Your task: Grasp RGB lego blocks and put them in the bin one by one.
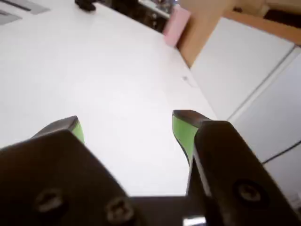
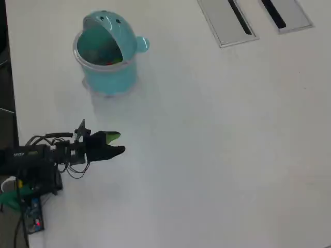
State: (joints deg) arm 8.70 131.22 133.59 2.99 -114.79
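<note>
The gripper [image 1: 128,127] hangs with its green-padded jaws spread apart and nothing between them; the wrist view shows only bare white desk [image 1: 108,80] in the gap. In the overhead view the arm lies folded near the desk's left edge, the gripper [image 2: 115,143] pointing toward the middle.

The teal bin [image 2: 107,54] stands near the far left corner of the desk, its hood with two dark dots tipped back. Inside it, against the near wall, small flecks of red and pale green [image 2: 111,61] look like lego blocks already dropped in; whether a blue one lies there too cannot be made out. No block shows on the open desk.

Such blocks are hard, light plastic cubes with slick faces. They would not crush, but could squirt out of a skewed pinch. Best taken across two opposite flat faces, pads square to them, low on the cube. The bin seems light too and could slide if bumped.
</note>
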